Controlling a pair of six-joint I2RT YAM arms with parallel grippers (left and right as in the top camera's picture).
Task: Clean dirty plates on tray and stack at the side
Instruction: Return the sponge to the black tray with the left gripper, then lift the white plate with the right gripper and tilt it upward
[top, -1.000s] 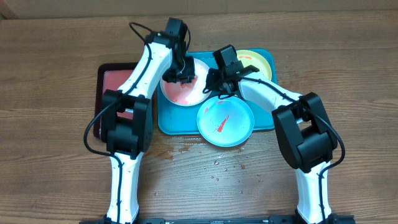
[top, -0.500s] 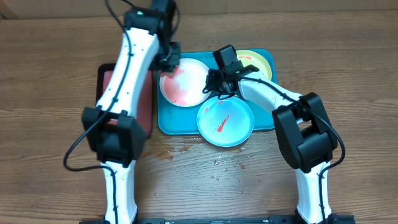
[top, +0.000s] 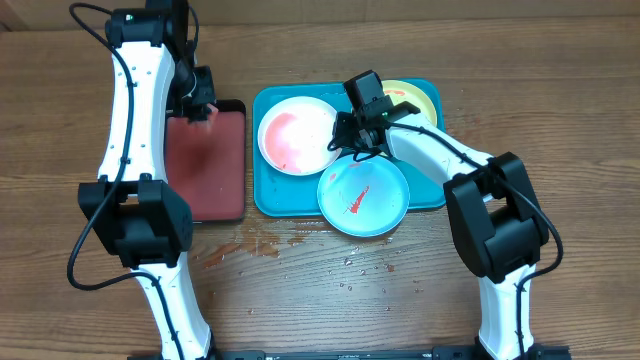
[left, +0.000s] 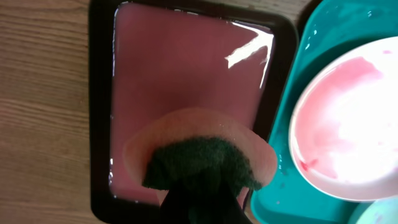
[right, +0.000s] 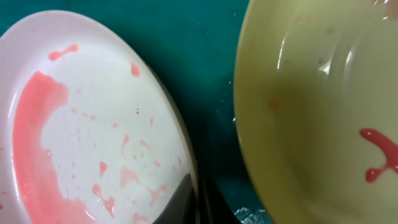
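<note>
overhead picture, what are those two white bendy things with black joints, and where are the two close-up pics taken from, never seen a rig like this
Those are two white robot arms with black joints, each ending in two fingers. The wide picture comes from a camera fixed above the brown wood-grain table; the close-ups come from cameras on the wrists. On the table sits a large turquoise plastic tray holding three small round plastic plates: a white plate smeared red, a yellow-green plate and a light blue plate, both streaked red. Beside it lies a smaller black-rimmed tray with a reddish inside. The left fingers are shut on a peach sponge with a dark green scouring side, above that small tray. The right fingers appear to pinch the white plate's rim.
</note>
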